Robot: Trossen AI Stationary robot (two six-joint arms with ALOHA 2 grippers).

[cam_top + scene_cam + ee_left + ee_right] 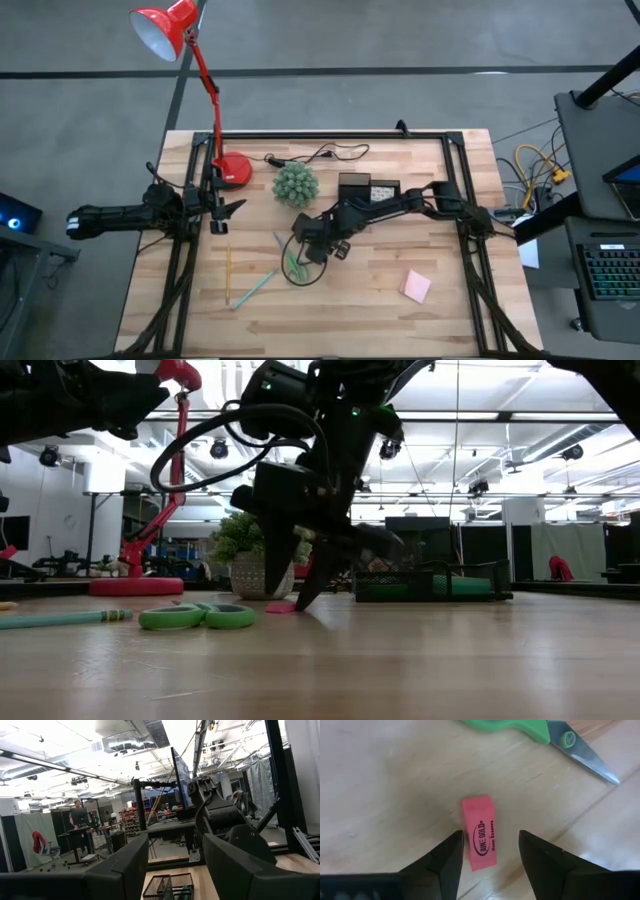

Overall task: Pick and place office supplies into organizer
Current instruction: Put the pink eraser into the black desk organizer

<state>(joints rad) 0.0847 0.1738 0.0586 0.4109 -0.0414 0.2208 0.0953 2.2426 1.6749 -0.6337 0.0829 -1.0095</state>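
The right hand points down at the table with its two fingers spread apart, holding nothing, and a pink eraser lies flat on the wood in the gap between them, near the fingertips. Just beyond the eraser, close to this hand, lie the green-handled scissors, blades closed, resting on the table; in the low view their green loops sit just beside the lowered fingers. Farther out from the hand, a light green pen and a thin yellow pencil lie on the table, and a pink sticky-note pad rests well apart on the other side. Behind the hand stand the black organizer and the round green plant. The left hand waits well away beside the red lamp's base, fingers apart and empty.
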